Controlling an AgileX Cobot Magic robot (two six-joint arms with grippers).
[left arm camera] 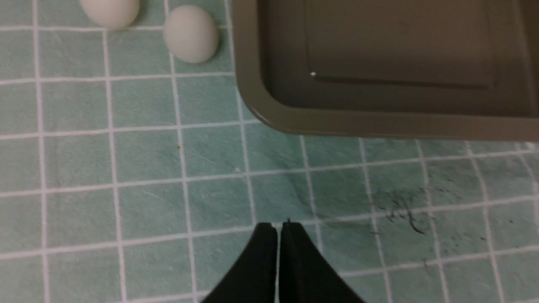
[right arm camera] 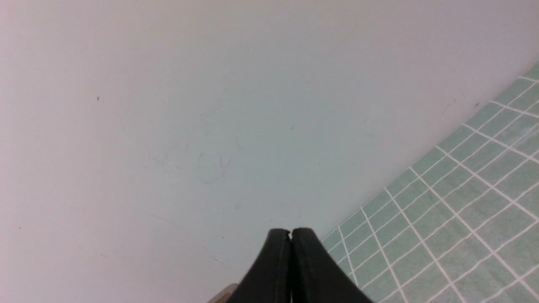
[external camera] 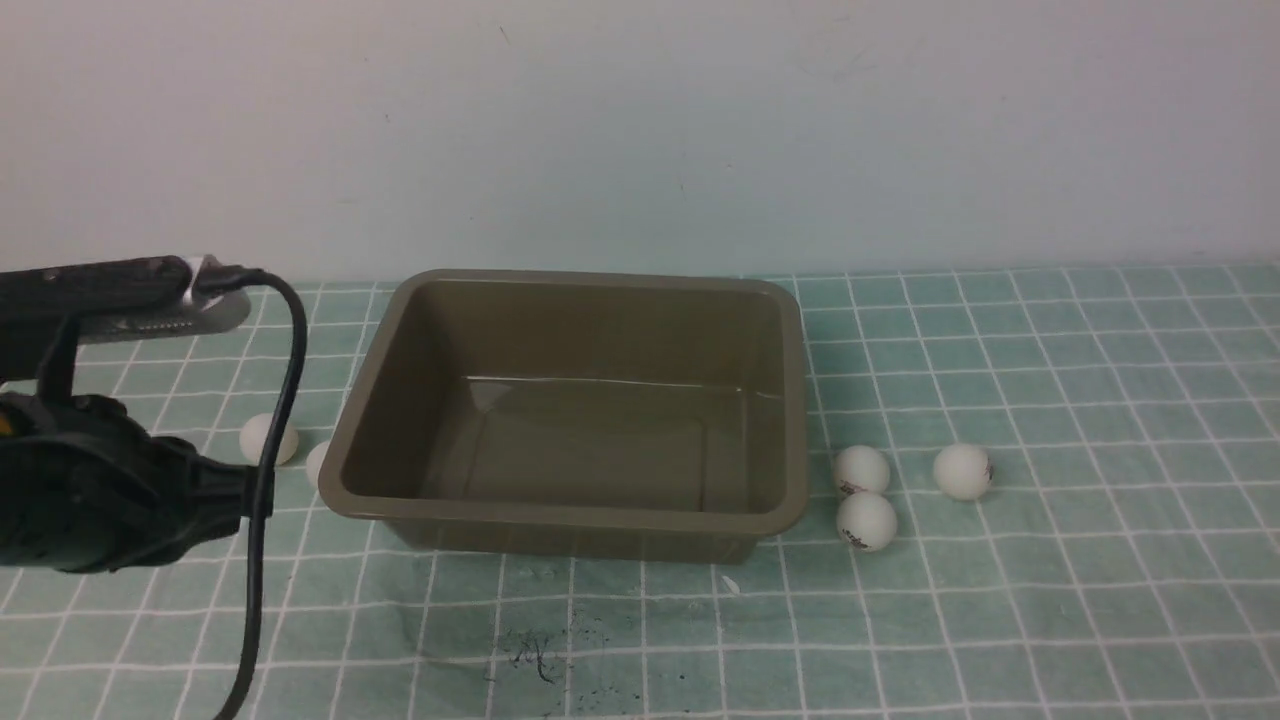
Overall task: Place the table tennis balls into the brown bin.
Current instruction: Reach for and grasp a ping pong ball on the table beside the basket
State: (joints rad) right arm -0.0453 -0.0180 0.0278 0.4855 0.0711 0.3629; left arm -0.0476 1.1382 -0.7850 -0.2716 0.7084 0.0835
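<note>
The brown bin (external camera: pixel 560 512) stands empty in the middle of the green checked cloth. Two white table tennis balls (external camera: pixel 268 438) (external camera: pixel 318 463) lie just left of it, the nearer one partly hidden by the rim. To the right of the bin rest three more (external camera: pixel 861 470) (external camera: pixel 866 521) (external camera: pixel 962 471). My left gripper (left arm camera: pixel 278 229) is shut and empty, hovering over the cloth before the bin's front left corner (left arm camera: pixel 269 120). The left-hand balls (left arm camera: pixel 110 10) (left arm camera: pixel 191 33) lie beyond it. My right gripper (right arm camera: pixel 290 233) is shut and empty, facing the wall, and does not show in the front view.
A pale wall (external camera: pixel 640 130) closes the table's far side. The left arm (external camera: pixel 90 490) and its black cable (external camera: pixel 270 470) fill the left edge of the front view. Dark scribble marks (external camera: pixel 535 655) stain the cloth in front of the bin.
</note>
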